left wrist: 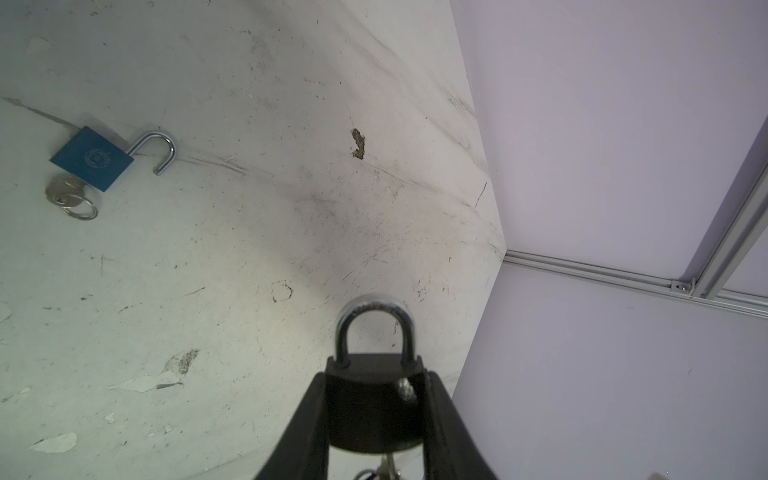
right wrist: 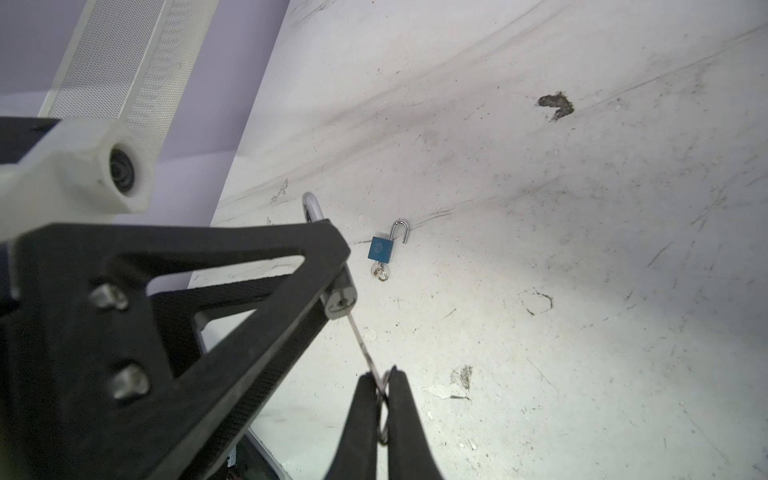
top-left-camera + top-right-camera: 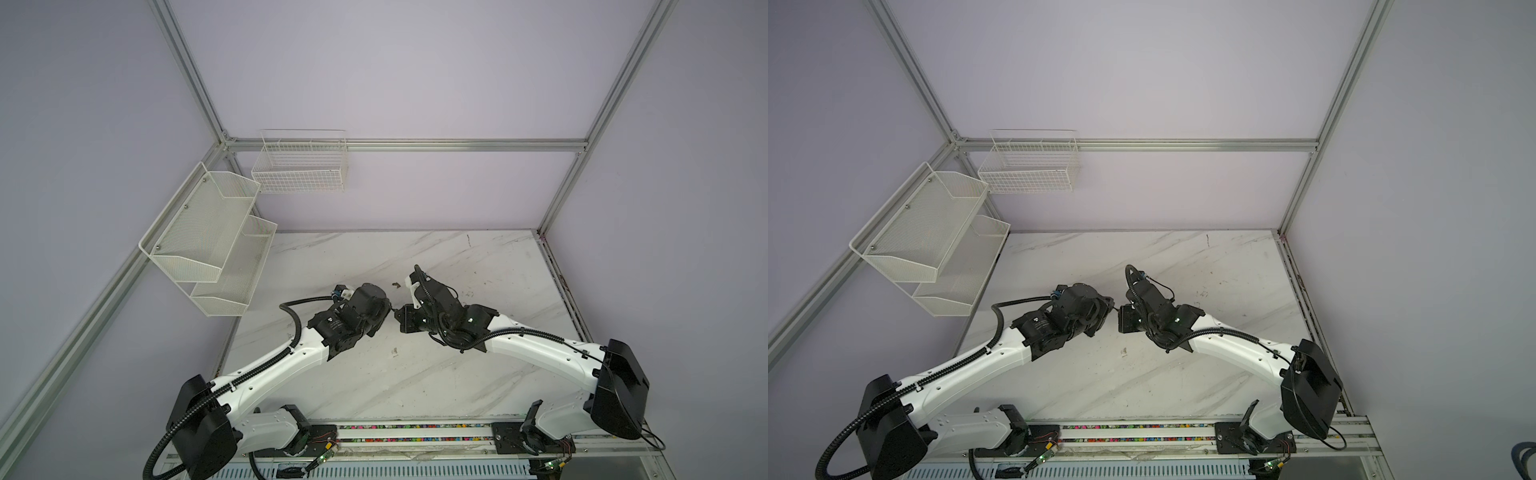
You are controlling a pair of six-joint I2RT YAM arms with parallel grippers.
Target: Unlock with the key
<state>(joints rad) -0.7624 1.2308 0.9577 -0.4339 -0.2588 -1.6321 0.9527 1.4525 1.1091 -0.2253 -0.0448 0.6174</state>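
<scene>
meeting above the marble table [image 3: 415, 382], under a wall rack [image 3: 208, 237] and a wire basket [image 3: 301, 174] that play no part, the left arm [image 3: 282, 365] and right arm [image 3: 540, 349] bring lock and key together. the left gripper [image 1: 376, 374] is clenched on the narrow sides of the black lock [image 1: 370, 415], holding it off the table with the keyhole end turned toward the other arm, apparently so the body cannot spin when the key is twisted. its shackle [image 1: 374, 303] sits closed, both legs in the body, so the lock reads as not yet open. the right gripper [image 2: 381, 376] is pinched tight on the head and ring of the key [image 2: 360, 340], whose blade reaches the keyhole; gripping the far end likely gives room to turn. the turn looks like the step in hand. well apart on the table lies a blue lock [image 1: 92, 158], shackle swung open, a second key [image 1: 62, 193] in its base, seemingly out of the way. the count: one table, one rack, one basket, two arms, two grippers, two locks, two keys.
</scene>
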